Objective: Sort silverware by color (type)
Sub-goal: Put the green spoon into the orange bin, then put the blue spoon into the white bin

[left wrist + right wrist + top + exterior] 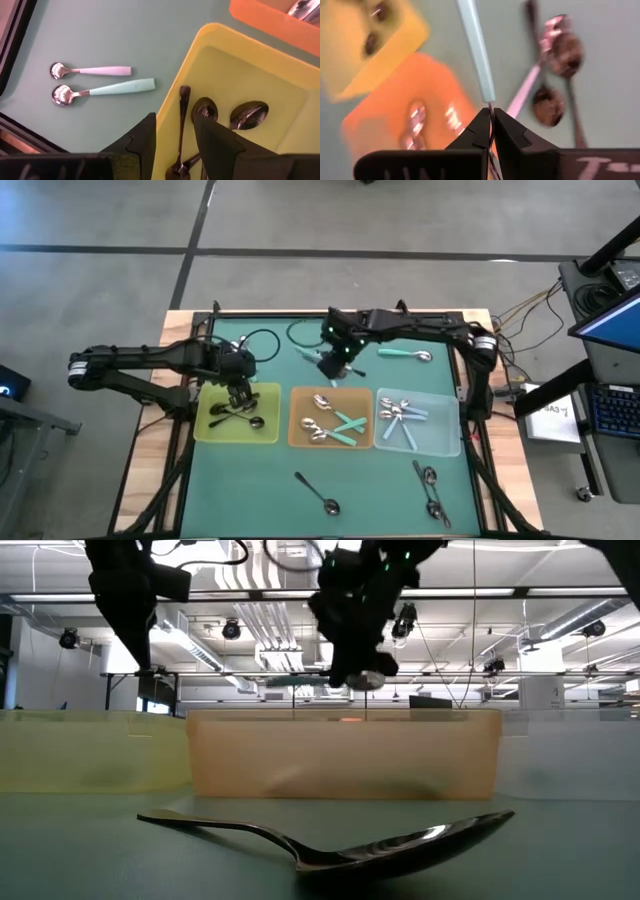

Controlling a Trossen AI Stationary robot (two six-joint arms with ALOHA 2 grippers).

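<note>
You're looking at a lab or industrial workshop: beyond the table, at twelve o'clock in the low view, exposed ceiling ducts [250,615] and strip lights [530,592] run across a big open hall. From above, bare concrete floor [100,220] surrounds the rig, a keyboard [612,408] at three o'clock.

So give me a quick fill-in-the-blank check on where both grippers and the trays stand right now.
1. The left gripper hovers open over the ____ tray.
2. The right gripper is shut on a ____-handled spoon.
3. The middle tray, between the other two, is ____.
4. The spoons in the yellow tray have ____ handles.

Missing words: yellow; teal; orange; black
</note>
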